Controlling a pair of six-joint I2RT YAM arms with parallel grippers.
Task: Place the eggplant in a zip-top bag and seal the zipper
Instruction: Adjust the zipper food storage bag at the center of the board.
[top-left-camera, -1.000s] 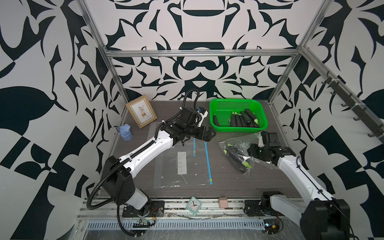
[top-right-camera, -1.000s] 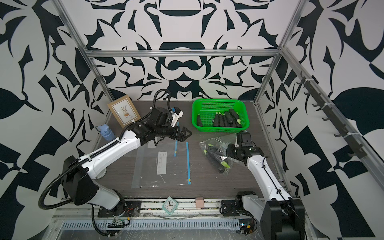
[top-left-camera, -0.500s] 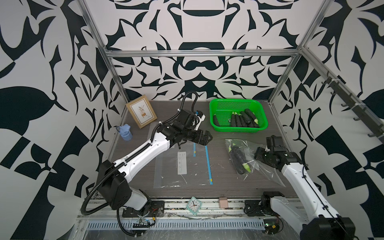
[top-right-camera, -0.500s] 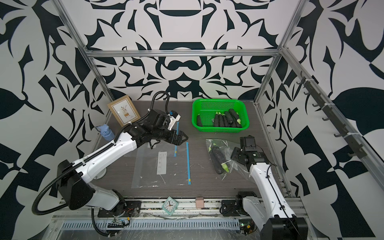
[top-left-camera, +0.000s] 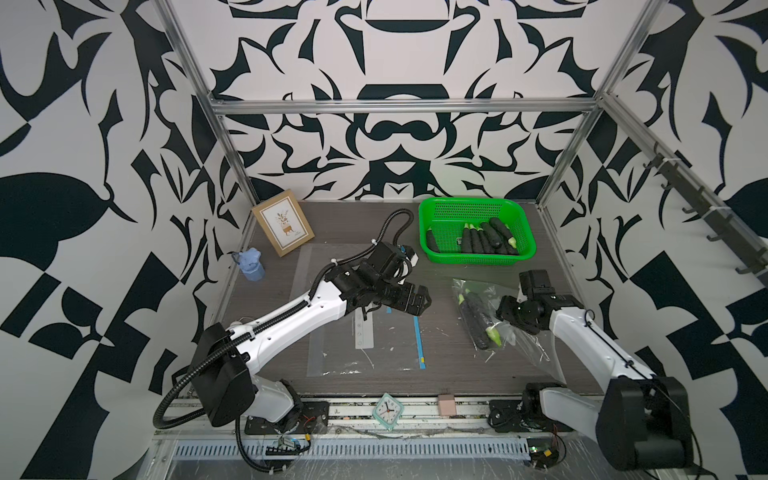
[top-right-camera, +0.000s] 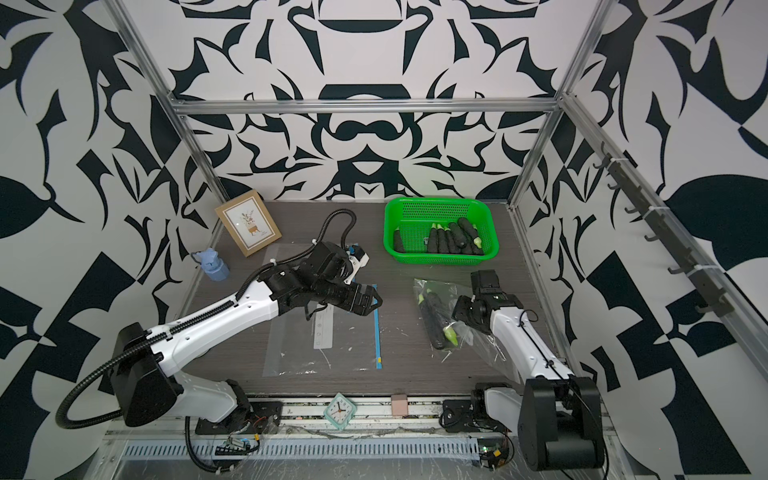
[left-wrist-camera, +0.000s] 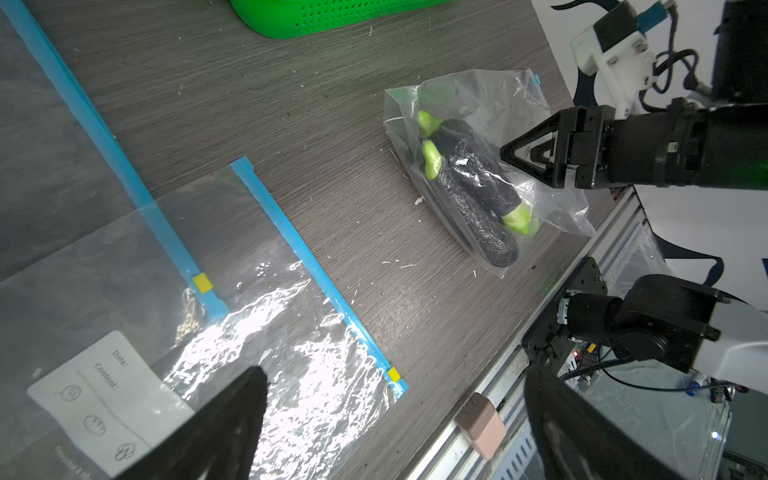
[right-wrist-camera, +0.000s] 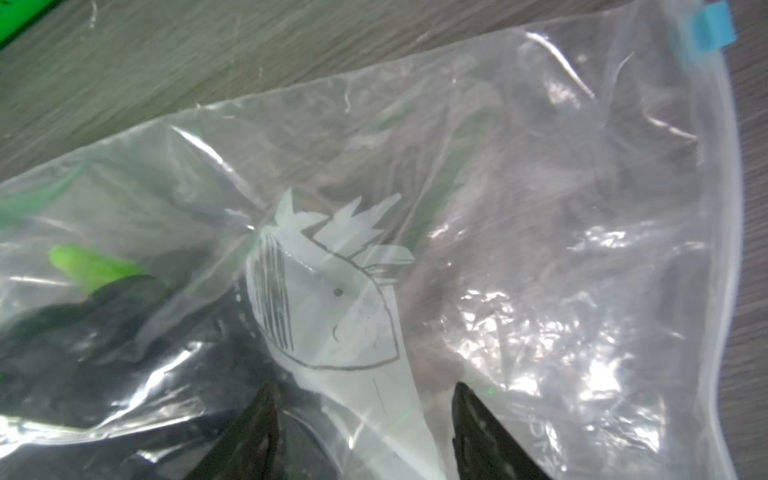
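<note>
My left tool (top-left-camera: 424, 302) hangs wide open at the centre of a top view, above an empty flat bag (top-left-camera: 365, 345) on the worktop (top-left-camera: 449, 374). Right of centre, the eggplants lie inside the zip-top bag (top-left-camera: 525, 349). My right tool (top-left-camera: 503, 313) sits at the bag's crumpled film, jaws apart.

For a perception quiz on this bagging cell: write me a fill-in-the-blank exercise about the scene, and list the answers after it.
1. The loose eggplants lie in a ___ basket.
2. The empty bag below the left gripper has a ___ zipper strip.
3. The right gripper is at a crumpled bag that holds ___.
4. The left gripper's jaws stand ___.
Answers: green; blue; eggplants; open.
</note>
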